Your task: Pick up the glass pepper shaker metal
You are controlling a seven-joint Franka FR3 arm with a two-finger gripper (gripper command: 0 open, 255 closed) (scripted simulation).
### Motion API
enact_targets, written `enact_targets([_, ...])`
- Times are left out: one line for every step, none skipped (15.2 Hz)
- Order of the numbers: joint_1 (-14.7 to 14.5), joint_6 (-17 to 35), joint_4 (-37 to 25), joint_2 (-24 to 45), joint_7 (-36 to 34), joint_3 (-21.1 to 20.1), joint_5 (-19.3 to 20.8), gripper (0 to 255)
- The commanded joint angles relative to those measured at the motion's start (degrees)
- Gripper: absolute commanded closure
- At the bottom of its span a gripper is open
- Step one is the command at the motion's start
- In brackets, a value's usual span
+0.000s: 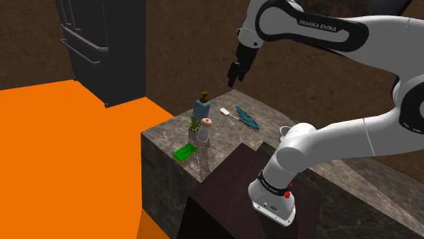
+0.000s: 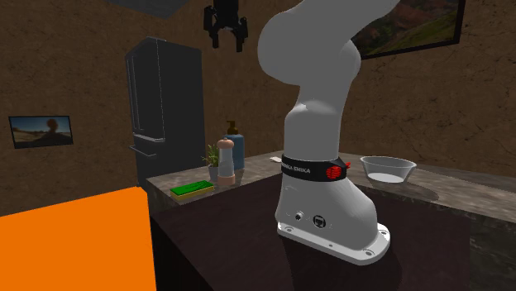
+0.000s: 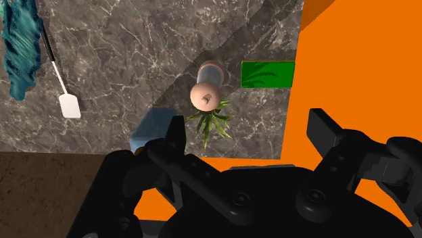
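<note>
Shoulder view, left to right.
- Green sponge [image 1: 183, 152]: flat, at edge of tabletop [image 1: 166, 130]. Tabletop is grey veined stone.
- Small spiky plant [image 1: 194, 125]: just beside pepper shaker [image 1: 204, 130].
- Shaker: upright near tabletop corner, clear cylindrical body, rounded pinkish cap.
- Blue bottle [image 1: 201, 108]: close behind shaker.
- White spatula [image 1: 227, 113] and teal cloth [image 1: 248, 119]: well apart from shaker.
- End effector [image 1: 234, 71]: high above, fingers spread, holding nothing.

Judgement: approach step, barely begun. Centre over cap, descend straight, straddle body below cap. Keep clear of plant leaves and bottle. Smooth body likely slippery, so close squarely.
</note>
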State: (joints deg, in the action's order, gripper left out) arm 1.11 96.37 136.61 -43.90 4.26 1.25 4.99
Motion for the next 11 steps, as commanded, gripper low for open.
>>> enact_targets([0.0, 0.0, 0.0, 0.0, 0.0, 0.0, 0.0, 0])
enact_targets([0.13, 2.2, 1.7, 0.25, 0.15, 0.44, 0.11, 0])
enact_targets([0.26, 4.42, 3.32, 0.6, 0.31, 0.89, 0.22, 0])
enact_targets([0.39, 6.68, 4.87, 1.06, 0.46, 1.34, 0.34, 0])
enact_targets([0.52, 8.96, 6.34, 1.62, 0.63, 1.8, 0.45, 0])
enact_targets([0.66, 11.28, 7.74, 2.29, 0.8, 2.26, 0.57, 0])
enact_targets([0.8, 13.64, 9.06, 3.08, 0.98, 2.73, 0.67, 0])
enact_targets([0.93, 16.02, 10.3, 3.99, 1.17, 3.19, 0.77, 0])
enact_targets([1.06, 18.45, 11.45, 5.01, 1.37, 3.67, 0.86, 0])
enact_targets([1.18, 20.9, 12.52, 6.16, 1.57, 4.15, 0.94, 0])
enact_targets([1.29, 23.39, 13.5, 7.42, 1.8, 4.64, 1.0, 0])
